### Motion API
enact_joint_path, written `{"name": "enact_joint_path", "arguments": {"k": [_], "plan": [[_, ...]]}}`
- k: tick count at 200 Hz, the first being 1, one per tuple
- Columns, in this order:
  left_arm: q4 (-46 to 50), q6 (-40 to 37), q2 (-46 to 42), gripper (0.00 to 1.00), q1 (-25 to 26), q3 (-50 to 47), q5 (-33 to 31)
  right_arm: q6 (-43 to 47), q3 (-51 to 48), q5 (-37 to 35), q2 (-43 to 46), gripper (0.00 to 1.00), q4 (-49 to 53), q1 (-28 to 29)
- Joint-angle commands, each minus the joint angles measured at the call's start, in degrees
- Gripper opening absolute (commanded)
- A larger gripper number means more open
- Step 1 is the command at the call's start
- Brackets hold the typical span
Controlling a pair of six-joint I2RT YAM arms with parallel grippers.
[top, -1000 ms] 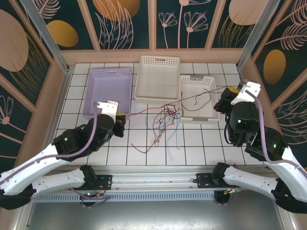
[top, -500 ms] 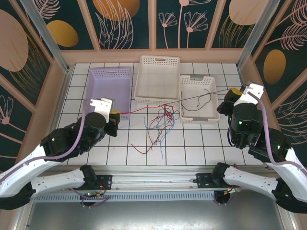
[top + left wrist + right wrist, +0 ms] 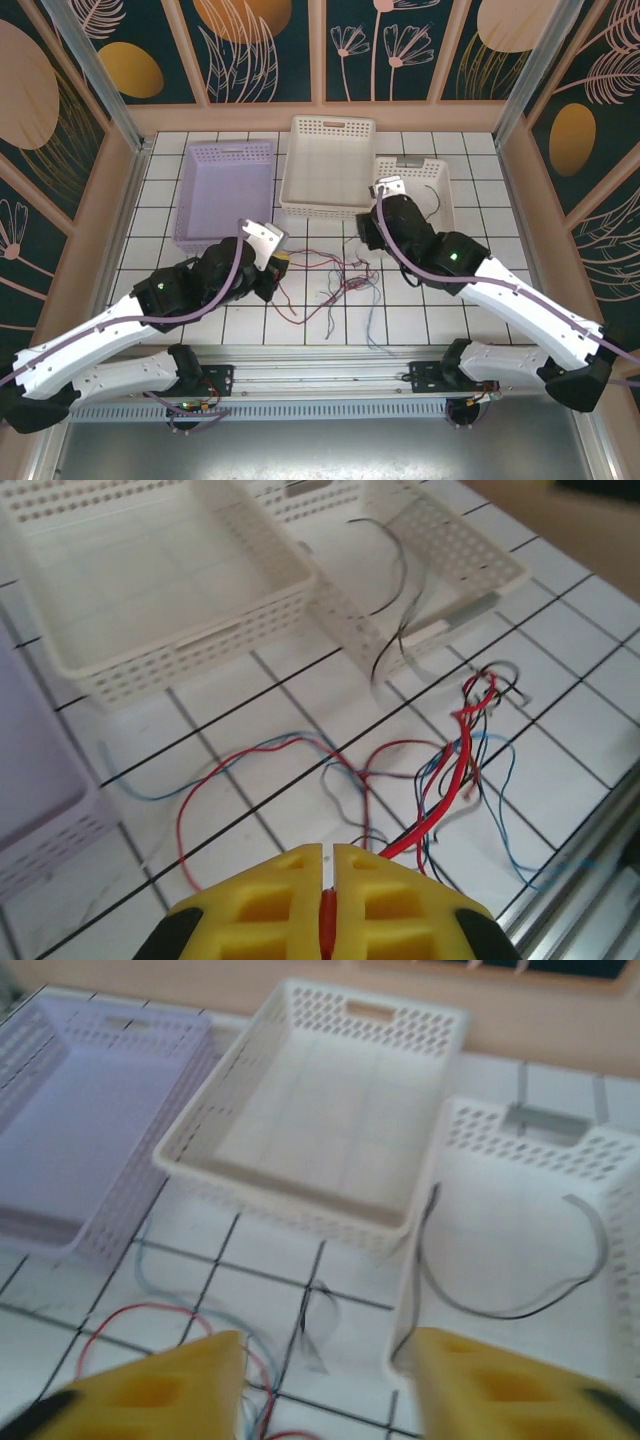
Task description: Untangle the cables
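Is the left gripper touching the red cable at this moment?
Touching. In the left wrist view, the red cable runs straight into the seam of the shut left gripper and is pinched between its yellow jaws.

No text, label, brand, number or sign readable in any view
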State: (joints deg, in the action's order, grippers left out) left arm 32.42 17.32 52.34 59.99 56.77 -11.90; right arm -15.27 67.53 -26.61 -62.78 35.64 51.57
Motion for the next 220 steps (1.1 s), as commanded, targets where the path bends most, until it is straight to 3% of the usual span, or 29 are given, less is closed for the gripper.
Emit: {"name": "enact_joint_path", "arguments": {"k": [1,28,63,97,132,183,220], "plan": [[-7.8,-3.7,0.6,0.00,-0.2,-0.3,4.6,0.5,0.6,14.0,2.1,0.71,-6.6,-5.3],[-9.3,-4.5,0.6,0.00,-0.3,-0.7,4.5,-0.2,-0.2,20.2,3.5,0.85,-6.9,-9.9],[-12.1,-3.4,-2.2,0.00,-0.2,-3.9,-3.0,-3.2,-6.8,28.6,6.3,0.85,-6.5,-10.1],[-14.6,-2.8,-4.1,0.00,-0.2,-5.9,-8.1,-9.5,-18.8,33.6,12.9,0.75,-13.2,-10.1],[-16.1,-2.3,-4.5,0.00,-0.2,-8.4,-7.7,-15.9,-25.5,41.6,15.3,0.58,-19.2,-10.0],[-17.2,-2.0,-4.6,0.00,-0.2,-11.7,-6.9,-20.8,-29.2,41.5,16.1,0.56,-26.4,-10.0],[-17.3,-2.1,-4.7,0.00,-0.3,-12.2,-7.5,-22.4,-28.2,39.6,13.5,0.40,-24.5,-10.0]]}}
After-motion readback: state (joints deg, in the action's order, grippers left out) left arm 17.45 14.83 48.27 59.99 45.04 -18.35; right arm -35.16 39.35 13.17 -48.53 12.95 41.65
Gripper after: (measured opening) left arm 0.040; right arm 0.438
